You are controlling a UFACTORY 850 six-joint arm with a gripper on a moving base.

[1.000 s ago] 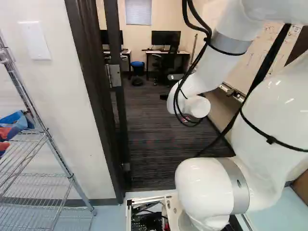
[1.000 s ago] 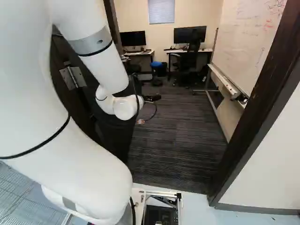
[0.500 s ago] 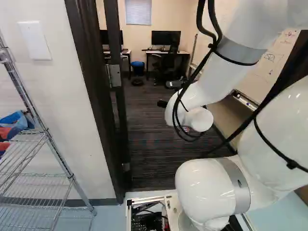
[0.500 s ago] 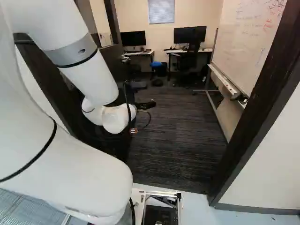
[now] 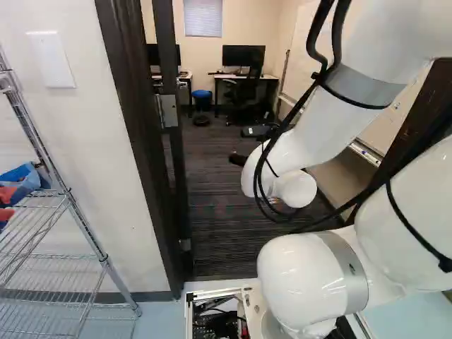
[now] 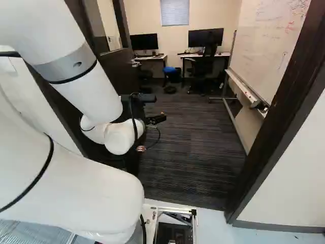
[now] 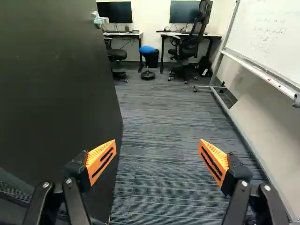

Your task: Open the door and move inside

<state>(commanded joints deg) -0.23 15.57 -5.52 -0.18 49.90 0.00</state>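
The dark door (image 6: 118,70) stands open into the room, along the left side of the doorway. In the right base view my gripper (image 6: 155,119) shows partly, as a black piece beyond the white wrist, inside the doorway. In the wrist view the gripper (image 7: 156,161) is open, its orange-padded fingers wide apart with nothing between them. The door (image 7: 51,89) rises close beside one finger, with its lever handle (image 7: 99,19) farther ahead near the free edge. The arm hides part of the door in the right base view.
A dark door frame (image 5: 138,134) bounds the left side, another post (image 6: 277,117) the right. A wire shelf (image 5: 67,254) stands left outside. Inside are a whiteboard (image 7: 272,37), desks, chairs and a blue stool (image 7: 147,49). Carpet (image 7: 159,164) lies between door and whiteboard.
The arm has moved lower; its wrist has shifted left and down in the right base view, uncovering the far part of the door but hiding its hinge side. The base and the door have not visibly moved.
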